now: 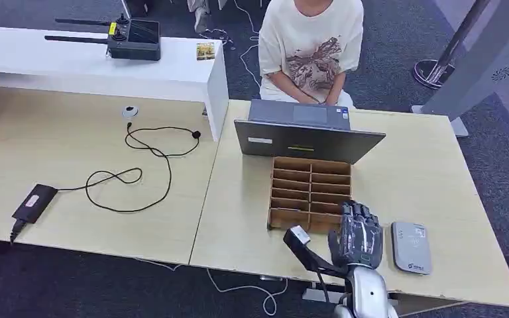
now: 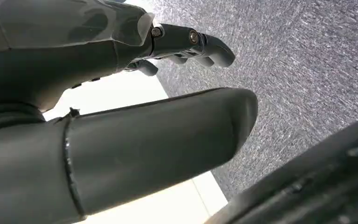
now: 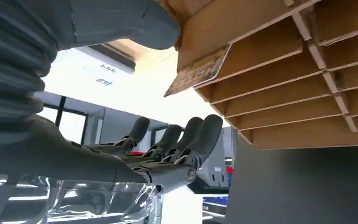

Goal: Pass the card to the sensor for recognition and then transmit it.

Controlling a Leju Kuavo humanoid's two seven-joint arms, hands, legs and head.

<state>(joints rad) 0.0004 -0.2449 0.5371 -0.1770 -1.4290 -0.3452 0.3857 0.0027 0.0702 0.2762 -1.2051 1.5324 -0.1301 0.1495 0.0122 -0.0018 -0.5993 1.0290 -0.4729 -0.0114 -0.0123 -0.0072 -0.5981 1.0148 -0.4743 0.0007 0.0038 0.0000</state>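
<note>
Now | right hand (image 1: 356, 233) fingers spread, holding nothing, at rack's (image 1: 310, 192) near edge | card (image 3: 198, 71) juts from rack slot | sensor (image 1: 411, 247) just right of hand | left hand (image 2: 121, 93) fingers apart, empty

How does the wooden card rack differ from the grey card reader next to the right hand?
The wooden card rack is brown and split into two columns of open slots; the card reader is a flat grey slab with rounded corners. The rack is clearly the larger and stands just in front of the laptop, while the reader lies nearer the robot's table edge. The right hand overlaps the rack's near corner; the reader lies apart from it. Both rest on the same light table.
</note>
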